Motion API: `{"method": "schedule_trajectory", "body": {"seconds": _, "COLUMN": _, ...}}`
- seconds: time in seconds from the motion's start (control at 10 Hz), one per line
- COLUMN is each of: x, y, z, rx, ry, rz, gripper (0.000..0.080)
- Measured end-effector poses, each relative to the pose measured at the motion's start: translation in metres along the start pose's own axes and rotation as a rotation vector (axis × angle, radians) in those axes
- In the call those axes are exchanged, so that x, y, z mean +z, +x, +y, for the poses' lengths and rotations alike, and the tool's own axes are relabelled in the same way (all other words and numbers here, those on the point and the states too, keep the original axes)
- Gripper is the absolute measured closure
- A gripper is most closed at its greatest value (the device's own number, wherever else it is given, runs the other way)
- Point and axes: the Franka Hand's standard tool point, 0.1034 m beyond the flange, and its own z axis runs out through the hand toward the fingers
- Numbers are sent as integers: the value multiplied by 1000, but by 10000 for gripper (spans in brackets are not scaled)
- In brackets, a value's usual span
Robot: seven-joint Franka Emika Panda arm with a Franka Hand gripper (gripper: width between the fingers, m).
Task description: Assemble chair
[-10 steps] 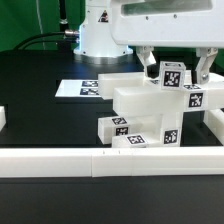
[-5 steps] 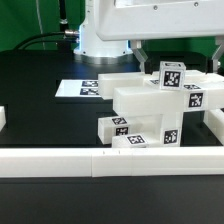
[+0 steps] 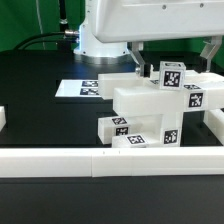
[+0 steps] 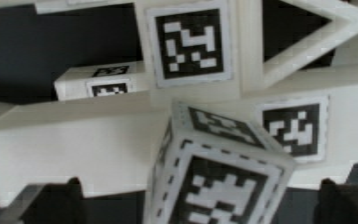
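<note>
The chair (image 3: 150, 110) stands partly built at the exterior view's centre right: chunky white slabs stacked with square posts that bear black-and-white tags. One tagged post (image 3: 172, 76) sticks up at its top. My gripper (image 3: 176, 57) hangs open just above that post, with one finger (image 3: 141, 57) on each side. In the wrist view the post (image 4: 220, 170) lies between the dark fingertips (image 4: 55, 200), with a gap on both sides. Nothing is held.
The marker board (image 3: 84, 88) lies flat behind the chair, towards the exterior view's left. A long low white rail (image 3: 90, 160) runs across the front. A small white piece (image 3: 3, 119) shows at the left edge. The robot base (image 3: 95, 40) stands at the back.
The hand has risen a little; the fingers now sit higher beside the tagged post. The gripper stayed open and the chair parts did not move.
</note>
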Motion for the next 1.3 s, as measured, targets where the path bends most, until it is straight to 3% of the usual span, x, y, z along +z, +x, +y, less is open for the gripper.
{"method": "schedule_trajectory", "body": {"seconds": 0.3, "x": 1, "y": -1, "z": 1, "rx": -150, "ry": 1, "rz": -3, "gripper": 151}}
{"method": "schedule_trajectory", "body": {"seconds": 0.5, "x": 3, "y": -4, "z": 8, "rx": -57, "ry": 47, "rz": 2, "gripper": 175}}
{"method": "schedule_trajectory", "body": {"seconds": 0.6, "x": 4, "y": -5, "z": 10, "rx": -24, "ry": 50, "rz": 2, "gripper": 175}}
{"method": "schedule_trajectory", "body": {"seconds": 0.7, "x": 4, "y": -4, "z": 8, "rx": -19, "ry": 49, "rz": 7, "gripper": 353}}
{"method": "schedule_trajectory", "body": {"seconds": 0.8, "x": 5, "y": -3, "z": 8, "rx": -15, "ry": 45, "rz": 15, "gripper": 353}}
{"method": "schedule_trajectory", "body": {"seconds": 0.9, "x": 5, "y": -4, "z": 9, "rx": -14, "ry": 45, "rz": 15, "gripper": 517}}
{"method": "schedule_trajectory", "body": {"seconds": 1.3, "x": 5, "y": -3, "z": 11, "rx": 66, "ry": 46, "rz": 5, "gripper": 516}}
